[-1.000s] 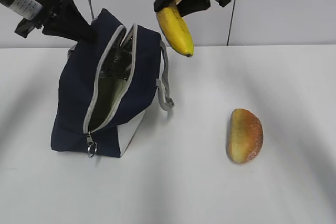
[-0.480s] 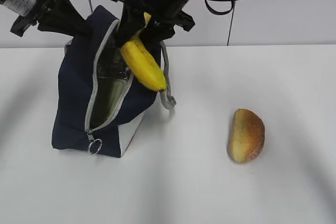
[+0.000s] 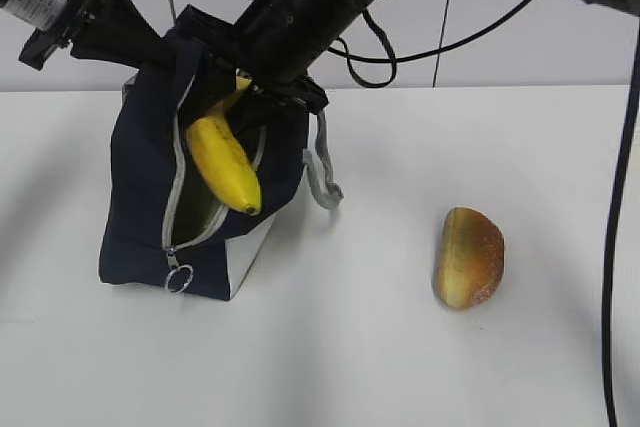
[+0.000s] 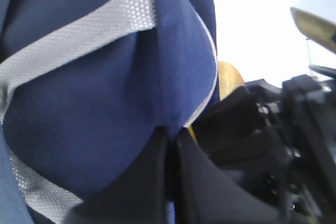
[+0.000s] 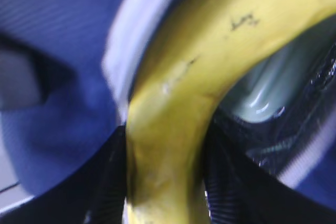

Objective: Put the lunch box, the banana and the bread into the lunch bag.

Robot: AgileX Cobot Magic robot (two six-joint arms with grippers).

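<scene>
Your right gripper (image 3: 243, 87) is clamped on the banana (image 3: 224, 161), which hangs tip-down in the bag's (image 3: 140, 197) open zip mouth near the tabletop's back-left. Your left gripper (image 4: 170, 145) pinches the bag's rim, holding it open. Banana step is underway: next, I judge, lower and release. Bread (image 3: 467, 257) waits toward the right. No readable writing.
</scene>
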